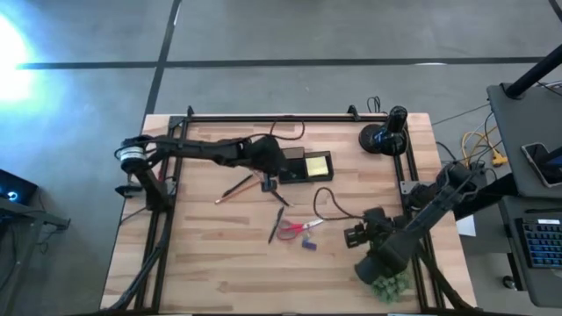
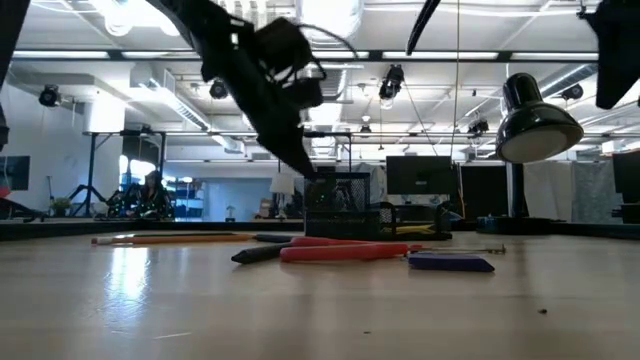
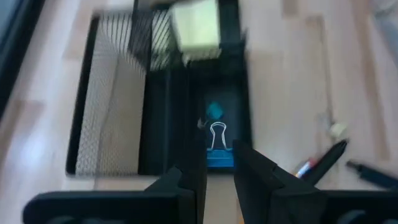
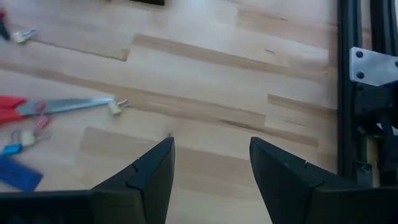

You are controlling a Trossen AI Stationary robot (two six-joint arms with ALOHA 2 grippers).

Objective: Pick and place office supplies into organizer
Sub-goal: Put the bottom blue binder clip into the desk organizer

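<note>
hovering over the organizer, left gripper pinches a blue binder clip above a compartment. clip's light, stiff, slippery; hold at the body. right gripper open, empty, at 4 o'clock. scissors mid-table, at 6 o'clock from organizer.

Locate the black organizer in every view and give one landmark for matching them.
High view: organizer, upper centre of the table, under the left gripper.
Low view: mesh box at centre, behind the pens.
Left wrist view: fills the middle.
Right wrist view: cannot tell.
Shared landmark: yellow sticky-note pad.
</note>
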